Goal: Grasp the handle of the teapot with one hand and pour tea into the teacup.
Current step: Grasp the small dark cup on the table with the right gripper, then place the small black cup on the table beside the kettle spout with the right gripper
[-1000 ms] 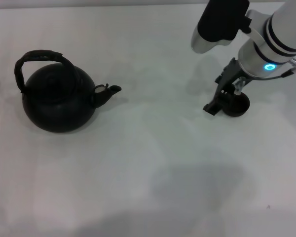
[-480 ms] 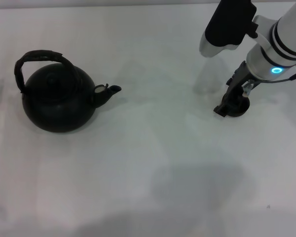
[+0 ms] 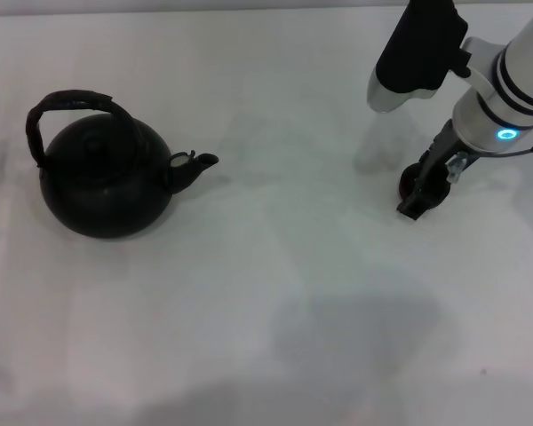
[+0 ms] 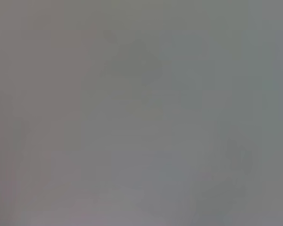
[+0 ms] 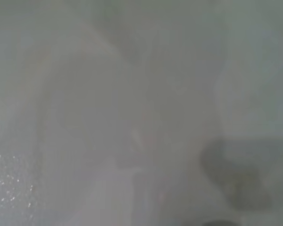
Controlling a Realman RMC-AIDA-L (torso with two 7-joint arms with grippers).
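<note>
The black teapot (image 3: 107, 188) stands on the table's left side, its spout (image 3: 198, 165) pointing right. Its rough dark handle (image 3: 71, 99) arches over the lid, and nothing touches it. The small dark teacup (image 3: 408, 181) sits at the right, mostly hidden behind my right gripper (image 3: 419, 201), which reaches down right at it. The two wrist views show only blurred pale surface. My left gripper is out of view.
The white table (image 3: 275, 293) stretches bare between the teapot and the teacup. My right arm (image 3: 506, 89) comes in from the upper right corner, with its dark shadowed part (image 3: 422, 44) above the cup.
My right arm and gripper have shifted to the right and slightly towards me over the last second. The gripper now covers more of the teacup. The teapot has not moved.
</note>
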